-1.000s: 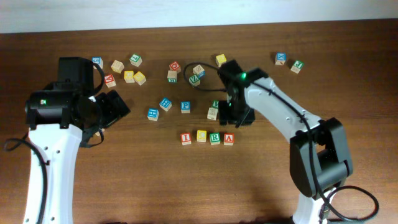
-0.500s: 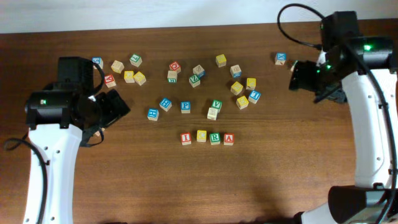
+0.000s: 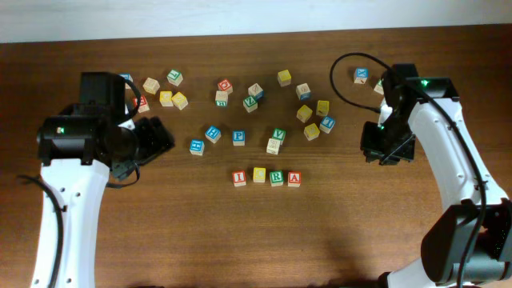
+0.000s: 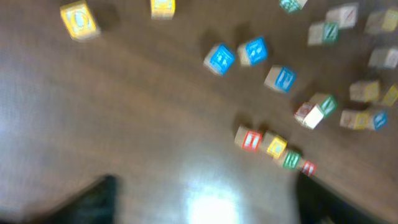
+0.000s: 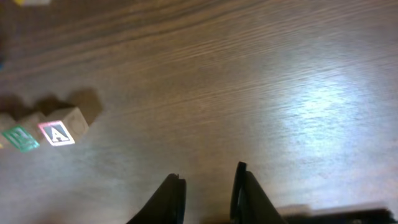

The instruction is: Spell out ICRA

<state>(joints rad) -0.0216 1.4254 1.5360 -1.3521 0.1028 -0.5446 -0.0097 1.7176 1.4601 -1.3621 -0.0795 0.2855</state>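
The word is looking complete, by my judgement. The I cube (image 3: 239, 178), C cube (image 3: 259, 174), R cube (image 3: 276, 178) and A cube (image 3: 294, 178) are sitting side by side in a row at the lower middle of the overhead frame, on the wooden worktop (image 3: 240, 240). The C cube is sitting a touch higher than its neighbours.

The step in hand is therefore shaping up as a clean finish, and that is calling for leaving the row alone. Any arm travel should be passing high and wide of it. It should also be avoiding the green V cube (image 3: 278, 134) and blue P cube (image 3: 238, 137) lying just above, since a nudged spare could be sliding into the line.

The right gripper (image 5: 207, 193) is hanging over bare worktop at the right of the overhead frame, well apart from the A cube. Its fingers (image 5: 176, 198) are standing slightly parted, with wood grain showing in the gap, pinching and touching nothing.

The left gripper (image 3: 160, 140) is hovering at the left of the overhead frame, well apart from the I cube. Its wrist view is blurred, but its dark fingers are appearing at the lower corners, spread wide with nothing between them.
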